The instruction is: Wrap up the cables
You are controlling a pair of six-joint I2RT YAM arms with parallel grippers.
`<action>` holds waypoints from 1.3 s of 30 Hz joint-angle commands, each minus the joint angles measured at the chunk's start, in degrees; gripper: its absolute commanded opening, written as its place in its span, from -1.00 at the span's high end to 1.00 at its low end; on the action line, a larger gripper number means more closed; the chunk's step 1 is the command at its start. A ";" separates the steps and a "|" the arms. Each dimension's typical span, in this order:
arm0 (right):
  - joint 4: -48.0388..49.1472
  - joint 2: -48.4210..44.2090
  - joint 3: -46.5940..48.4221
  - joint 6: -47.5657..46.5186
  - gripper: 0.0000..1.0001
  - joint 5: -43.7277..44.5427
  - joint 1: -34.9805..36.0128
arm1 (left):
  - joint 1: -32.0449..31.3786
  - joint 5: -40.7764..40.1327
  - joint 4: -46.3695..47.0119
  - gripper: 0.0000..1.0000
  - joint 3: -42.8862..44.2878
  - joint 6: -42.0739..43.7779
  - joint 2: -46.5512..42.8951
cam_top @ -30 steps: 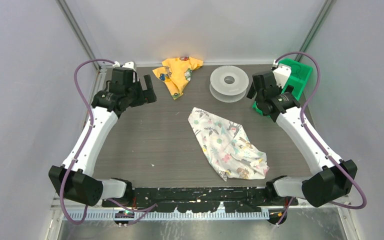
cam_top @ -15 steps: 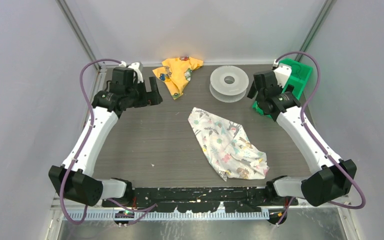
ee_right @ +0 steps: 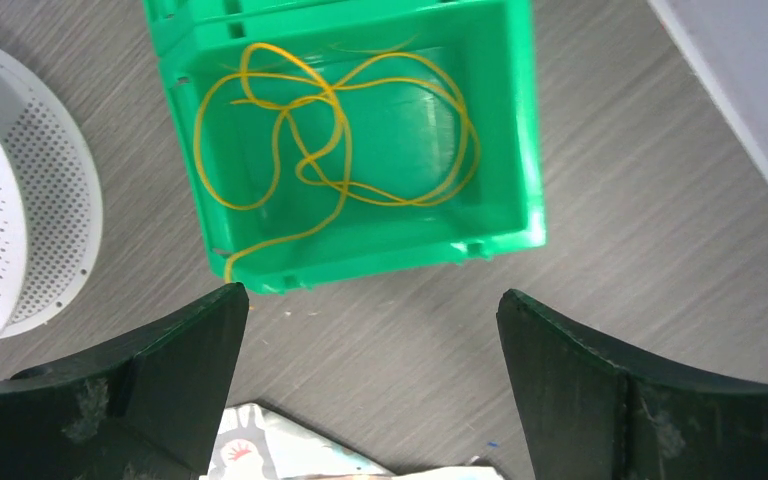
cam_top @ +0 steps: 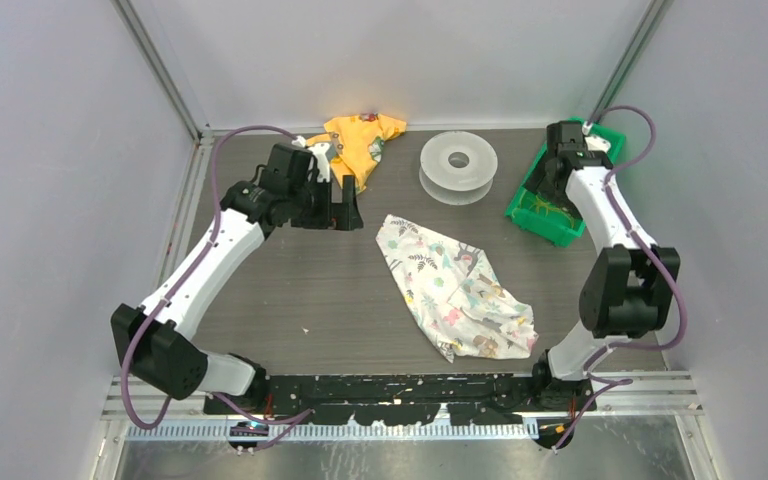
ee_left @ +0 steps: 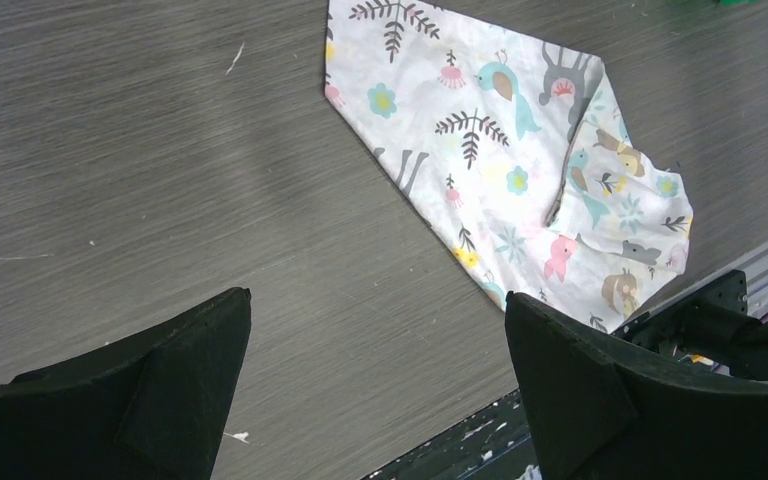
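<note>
The cables [ee_right: 330,130] are one thin yellow cord lying in loose loops inside the green bin [ee_right: 520,150]. One strand hangs over the bin's near left corner. The top view shows the cables [cam_top: 542,207] as faint yellow lines in the bin [cam_top: 532,213]. My right gripper [ee_right: 372,300] hangs open high above the bin's near edge, holding nothing; the top view shows it [cam_top: 552,182] over the bin. A white perforated spool [cam_top: 458,165] stands left of the bin. My left gripper [cam_top: 345,205] is open and empty, left of the spool.
A white patterned cloth [cam_top: 455,290] lies mid-table, also seen under the left gripper [ee_left: 500,150]. A yellow cloth [cam_top: 360,140] lies at the back behind the left arm. Grey walls close in on both sides and the back. The spool's rim [ee_right: 10,200] sits left of the bin.
The left arm has swung right toward the table's middle. The right arm has folded back and its wrist has moved right, over the green bin. Both grippers stayed open.
</note>
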 commanded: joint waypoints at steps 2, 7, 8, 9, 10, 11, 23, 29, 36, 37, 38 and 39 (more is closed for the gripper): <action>0.82 5.44 5.71 -1.03 -0.99 -7.82 0.08 | 0.03 0.64 1.21 -1.00 -0.37 1.68 -1.61; 4.83 9.12 5.24 -0.38 -0.99 -17.56 0.12 | 0.03 0.39 1.23 -0.99 -1.77 1.83 -2.38; 5.38 9.74 4.98 -0.09 -0.99 -18.28 0.17 | 0.01 0.47 1.26 -0.99 -1.99 1.83 -2.40; 5.86 10.19 4.65 0.09 -0.99 -18.78 0.26 | 0.03 0.55 1.24 -0.99 -2.03 1.76 -2.41; 6.07 10.38 4.16 0.19 -0.99 -19.12 0.24 | 0.03 0.55 1.27 -0.99 -2.07 1.74 -2.36; 6.13 10.34 3.59 0.26 -0.99 -19.41 0.23 | 0.03 0.61 1.29 -1.00 -2.07 1.79 -2.40; -3.45 1.06 -4.69 0.83 -0.99 -5.77 -0.10 | 0.03 1.91 1.90 -1.00 -2.29 2.18 -0.84; 2.92 -5.70 -4.10 0.61 -0.98 -9.71 -0.14 | 0.03 2.01 2.30 -0.99 -2.82 2.01 -0.97; 3.44 5.65 6.94 -0.34 -0.91 -7.79 -0.12 | -0.04 1.24 6.00 -1.00 -2.94 -1.74 -0.23; 3.09 7.46 9.32 -0.22 -0.90 -7.78 -0.13 | -0.06 0.93 7.40 -1.00 -1.90 -3.70 1.42; 2.61 9.24 11.11 -0.06 -0.89 -7.91 -0.07 | -0.17 0.66 8.59 -0.99 -0.56 -5.50 3.29; 2.34 10.51 12.46 0.18 -0.89 -8.12 -0.14 | -0.49 -0.05 9.64 -0.99 1.24 -7.17 5.53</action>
